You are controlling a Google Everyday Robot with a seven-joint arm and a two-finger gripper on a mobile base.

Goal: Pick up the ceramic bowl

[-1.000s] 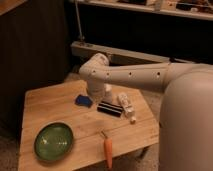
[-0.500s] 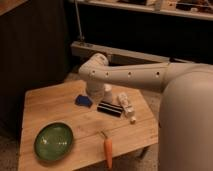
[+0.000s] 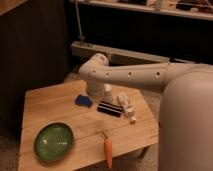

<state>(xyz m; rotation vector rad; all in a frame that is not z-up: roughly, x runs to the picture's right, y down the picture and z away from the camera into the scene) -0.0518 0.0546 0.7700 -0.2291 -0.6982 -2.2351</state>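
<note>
- Gripper (image 3: 100, 94) hangs low over the back of the wooden table (image 3: 50, 107), at the end of the white arm (image 3: 130, 76), just beside the blue object (image 3: 84, 101); you cannot tell whether it is parted or closed.
- Your ceramic bowl (image 3: 53, 141) sits upright at the table's front left corner, well apart from the gripper.
- By the front edge you see a carrot (image 3: 108, 150); a black block (image 3: 110, 109) and a white bottle (image 3: 125, 102) lie behind it.

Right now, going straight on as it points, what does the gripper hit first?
The gripper points down over the far side of the table, between a blue object and a black bar. Probably bare wood first, though depth is unclear. The ceramic bowl lies off that line, nearer the camera.
</note>
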